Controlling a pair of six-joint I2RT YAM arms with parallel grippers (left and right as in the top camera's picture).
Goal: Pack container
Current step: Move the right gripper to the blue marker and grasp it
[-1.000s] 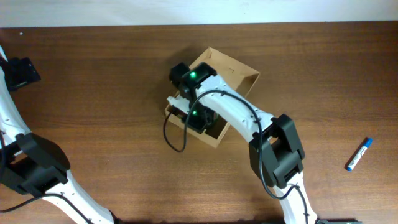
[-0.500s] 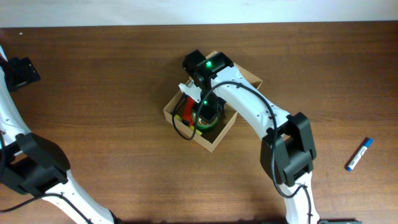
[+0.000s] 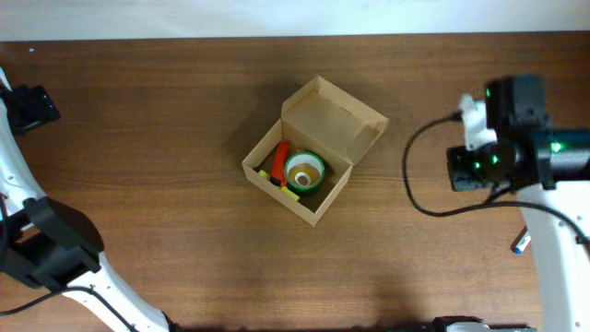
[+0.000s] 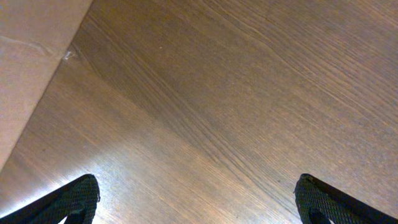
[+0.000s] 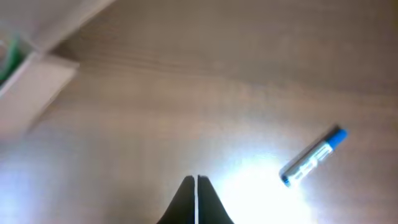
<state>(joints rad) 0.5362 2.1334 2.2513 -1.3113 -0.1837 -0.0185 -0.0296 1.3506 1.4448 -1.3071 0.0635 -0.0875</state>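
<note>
The container [image 3: 343,123] is a tan cardboard box at the table's middle, with its flap lid open toward the back right. Inside lie a green tape roll [image 3: 303,171] and a red marker [image 3: 279,158]. My right arm [image 3: 513,138] hangs over the table well right of the box. My right gripper [image 5: 196,198] is shut and empty, above bare wood. A blue-capped marker [image 5: 313,157] lies ahead and to its right, and its tip shows in the overhead view [image 3: 522,243]. My left gripper [image 4: 199,199] is open and empty over bare wood at the far left.
A corner of the container [image 5: 30,84] shows blurred at the upper left of the right wrist view. A pale surface beyond the table edge [image 4: 31,56] fills the upper left of the left wrist view. The left arm's base [image 3: 51,244] stands at the left.
My right arm has lifted out of the container and swung far right, uncovering the tape roll and red marker inside. The left arm has not moved.
</note>
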